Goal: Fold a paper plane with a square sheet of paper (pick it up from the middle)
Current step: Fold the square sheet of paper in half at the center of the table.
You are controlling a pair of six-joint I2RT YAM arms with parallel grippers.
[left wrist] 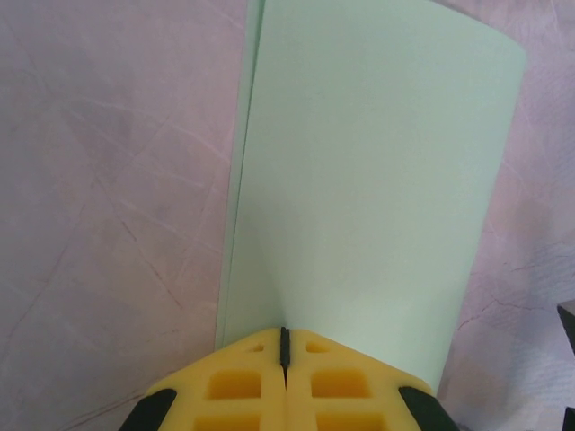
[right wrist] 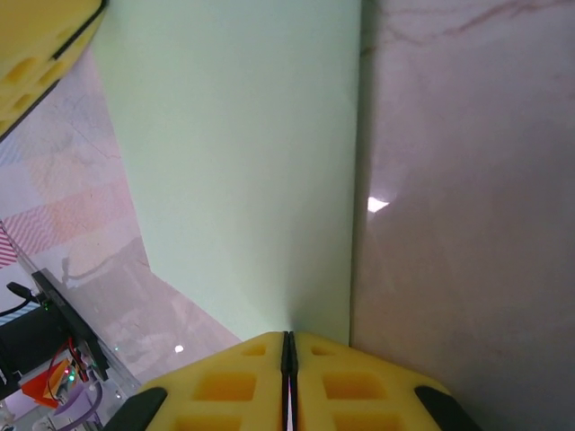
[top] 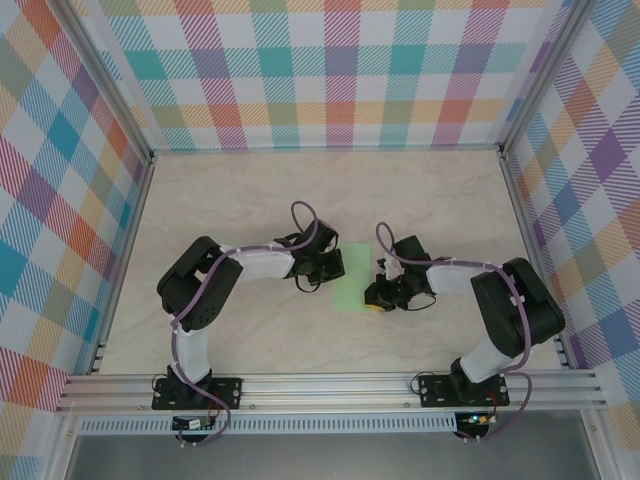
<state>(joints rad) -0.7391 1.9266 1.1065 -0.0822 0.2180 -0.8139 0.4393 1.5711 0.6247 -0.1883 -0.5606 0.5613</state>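
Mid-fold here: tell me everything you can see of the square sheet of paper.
The square sheet of paper is thin, pale mint green, matte and unprinted. It sits near the middle of the table, seemingly doubled over: a lower layer's edge peeks out along one side, the upper layer gently bowed. The left gripper and right gripper are each shut on it from opposite sides. Whether it rests flat I cannot tell.

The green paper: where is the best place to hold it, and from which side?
Probably its thin edges, one from each side: the paper is a thin, folded-over sheet, so only an edge fits in a claw. The left claw and right claw are shut on its left and right edges.
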